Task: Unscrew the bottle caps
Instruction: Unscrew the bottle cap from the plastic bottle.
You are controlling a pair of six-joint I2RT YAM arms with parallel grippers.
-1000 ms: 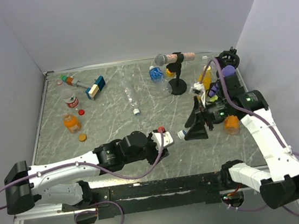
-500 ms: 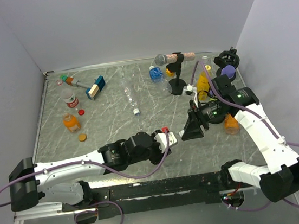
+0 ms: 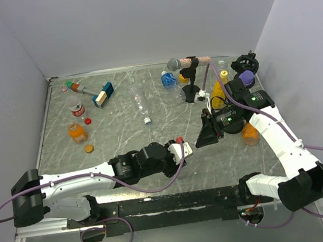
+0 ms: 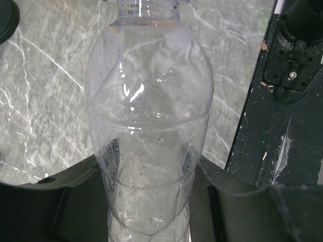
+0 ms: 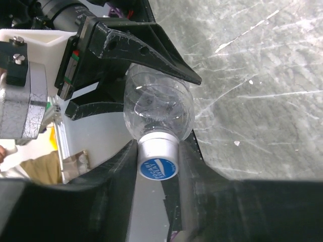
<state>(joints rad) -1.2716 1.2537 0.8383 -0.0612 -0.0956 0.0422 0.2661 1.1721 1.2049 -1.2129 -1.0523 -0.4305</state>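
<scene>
White plastic with a blue printed top, the cap (image 5: 158, 157) is pinched from both sides by the right gripper (image 5: 158, 147), its dark fingers tight against it. The cap sits on the clear bottle (image 4: 150, 126), which the left gripper (image 4: 151, 194) clamps around the body, on the near side of the microphone stand (image 3: 192, 93). The left wrist view cuts off the bottle's neck. The overhead view all but hides the bottle between the grippers. Only the right wrist view shows the cap.
</scene>
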